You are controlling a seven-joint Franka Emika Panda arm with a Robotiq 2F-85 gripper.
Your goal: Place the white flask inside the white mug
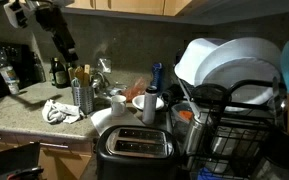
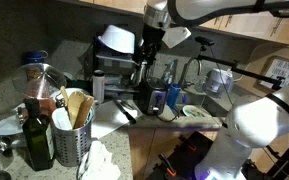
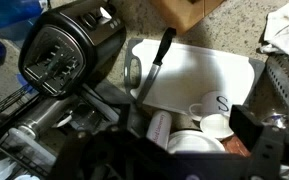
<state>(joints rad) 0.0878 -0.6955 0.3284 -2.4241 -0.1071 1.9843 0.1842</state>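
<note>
Tall slim white flask (image 1: 151, 105) with a darker top end stands upright on the speckled stone counter (image 1: 14, 120), behind the black two-slot toaster (image 1: 134, 148) and just in front of a dark blue bottle (image 1: 156, 75). The small short white ceramic mug (image 3: 214, 118) sits close beside it, at the edge of a white plastic cutting board (image 3: 199, 75).

The pincer (image 2: 143, 75) hangs well above this cluster. In the wrist view its two dark fingers look spread wide with nothing between them.

The likeliest trouble is crowding: a descent onto the flask could nudge the blue bottle or the mug. The flask also looks about twice the mug's height, so, released off-centre or tilted, it could lever the light mug over or topple out.

The wrist view shows the mug's position on the board and a black-handled knife (image 3: 154, 62) lying across it. Only the exterior views show the flask's full height and how high the pincer sits.
</note>
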